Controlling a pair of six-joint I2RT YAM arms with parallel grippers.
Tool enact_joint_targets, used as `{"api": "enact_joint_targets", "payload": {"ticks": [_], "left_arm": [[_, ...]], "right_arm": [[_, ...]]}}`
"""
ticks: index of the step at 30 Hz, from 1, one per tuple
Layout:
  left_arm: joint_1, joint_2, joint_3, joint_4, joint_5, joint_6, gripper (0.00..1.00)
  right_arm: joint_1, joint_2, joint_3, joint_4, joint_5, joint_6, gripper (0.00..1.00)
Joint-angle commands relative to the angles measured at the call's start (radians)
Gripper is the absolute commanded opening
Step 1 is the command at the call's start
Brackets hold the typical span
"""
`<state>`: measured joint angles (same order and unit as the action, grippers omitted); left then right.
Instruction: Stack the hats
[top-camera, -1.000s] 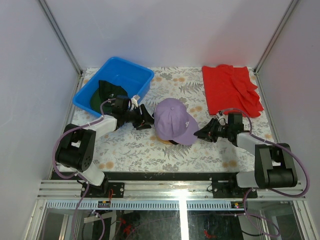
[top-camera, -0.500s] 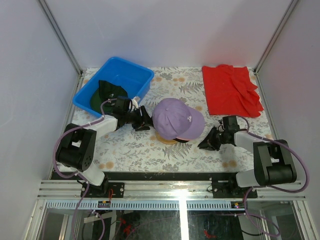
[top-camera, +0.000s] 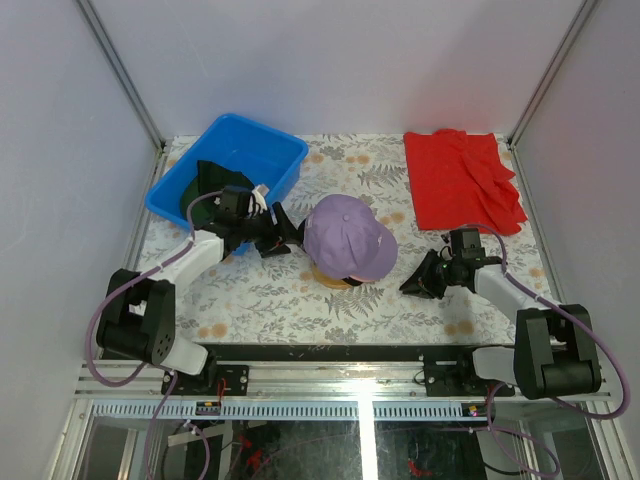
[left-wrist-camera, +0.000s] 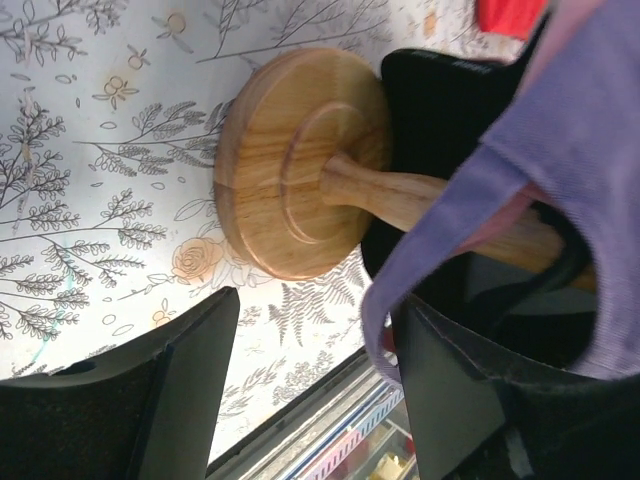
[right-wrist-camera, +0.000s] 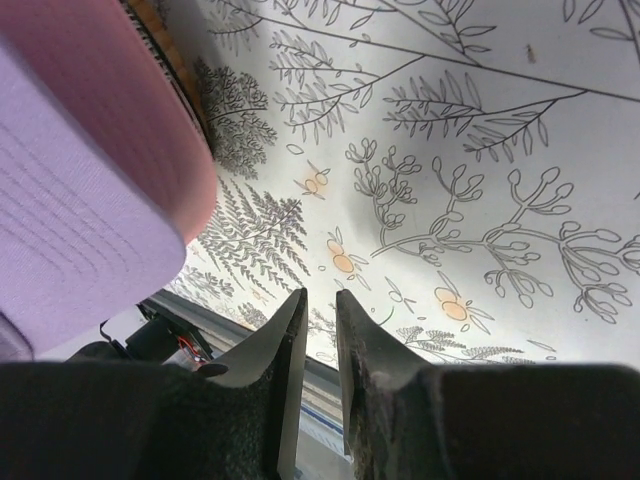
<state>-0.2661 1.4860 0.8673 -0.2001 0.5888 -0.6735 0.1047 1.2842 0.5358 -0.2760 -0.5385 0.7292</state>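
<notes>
The lavender cap sits on top of a stack on the round wooden stand. In the left wrist view its edge hangs over a black cap above the stand's base. In the right wrist view the lavender cap lies over a pink brim. The dark green cap lies in the blue bin. My left gripper is open beside the stack's left edge. My right gripper is shut and empty, right of the stack.
A red cloth lies at the back right of the flower-patterned table. The blue bin stands at the back left. The metal rail runs along the near edge, and the frame posts rise at the back corners.
My right gripper has moved lower beside the lavender cap's brim. The cap has turned and settled on the stack. My left gripper has risen slightly.
</notes>
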Motion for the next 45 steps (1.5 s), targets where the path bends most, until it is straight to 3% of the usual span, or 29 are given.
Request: {"api": "enact_joint_targets", "payload": {"ticks": [1,10,16,20,24,28,38,45], "left_arm": [[0.021,-0.060,0.045,-0.036,-0.008,-0.019,0.62],[0.100,-0.171,0.066,-0.091,0.002,-0.046,0.62],[0.198,-0.159,0.278,-0.312,-0.160,0.097,0.63],[0.258,-0.070,0.434,-0.432,-0.334,0.175,0.63],[0.296,0.070,0.577,-0.496,-0.518,0.225,0.64],[0.312,0.207,0.695,-0.496,-0.641,0.275,0.65],[0.334,0.537,0.940,-0.443,-0.839,0.345,0.64],[0.348,0.713,1.088,-0.428,-0.893,0.378,0.65]], "right_arm": [[0.006,-0.046,0.034,-0.041,0.007,-0.015,0.24],[0.005,-0.109,0.029,-0.077,0.001,-0.020,0.25],[0.005,-0.172,0.032,-0.121,-0.002,-0.032,0.28],[0.005,-0.221,0.063,-0.169,0.001,-0.053,0.39],[0.006,-0.269,0.114,-0.218,0.006,-0.072,0.63],[0.005,-0.326,0.142,-0.256,-0.007,-0.067,0.75],[0.004,-0.497,0.155,-0.317,-0.050,0.014,0.82],[0.006,-0.499,0.148,-0.290,-0.058,0.064,0.87]]}}
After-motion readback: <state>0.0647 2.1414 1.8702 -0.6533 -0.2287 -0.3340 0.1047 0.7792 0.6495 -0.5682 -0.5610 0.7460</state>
